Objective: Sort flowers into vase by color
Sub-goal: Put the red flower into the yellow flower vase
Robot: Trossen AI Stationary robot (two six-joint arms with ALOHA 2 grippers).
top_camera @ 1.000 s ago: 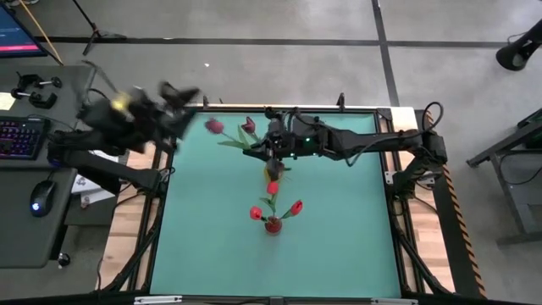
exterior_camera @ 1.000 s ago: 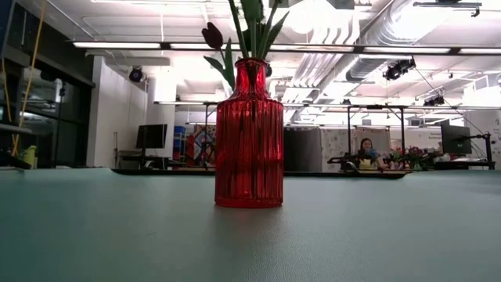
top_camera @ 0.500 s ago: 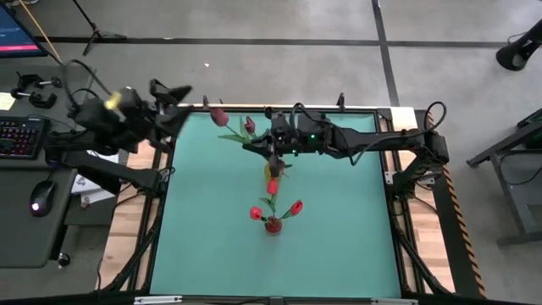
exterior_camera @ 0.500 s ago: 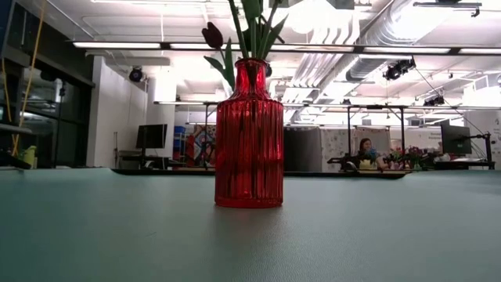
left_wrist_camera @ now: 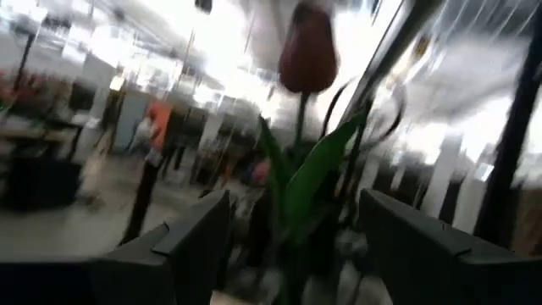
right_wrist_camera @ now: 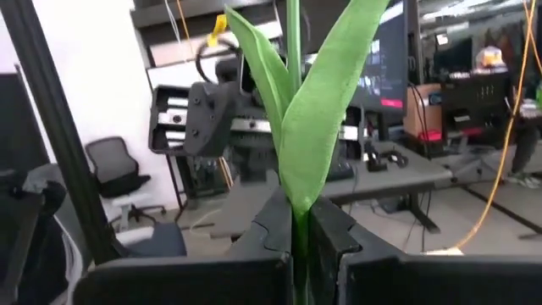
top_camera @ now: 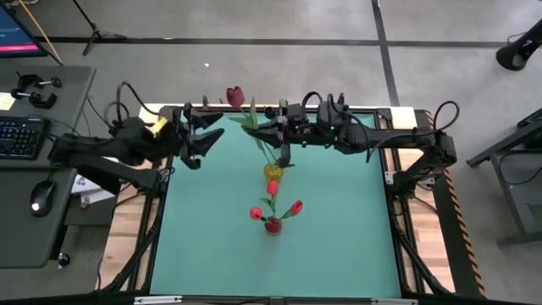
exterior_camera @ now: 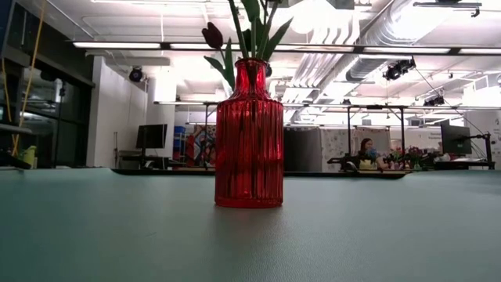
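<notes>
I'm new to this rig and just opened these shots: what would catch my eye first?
Probably the ribbed red vase standing on the green table, already holding red tulips. Next, the dark maroon tulip lifted near the table's far edge, its stem and leaves pinched in the right tool. The left tool hangs open near that flower, holding nothing.

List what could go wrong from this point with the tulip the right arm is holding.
1. The right gripper pinches only the thin stem of the maroon tulip, far from the bud, so the flower may swing or slip.
2. The open left gripper faces it close by; a misjudged handover could drop it at the table edge.
3. The red vase already holds several stems, which could snag.
</notes>
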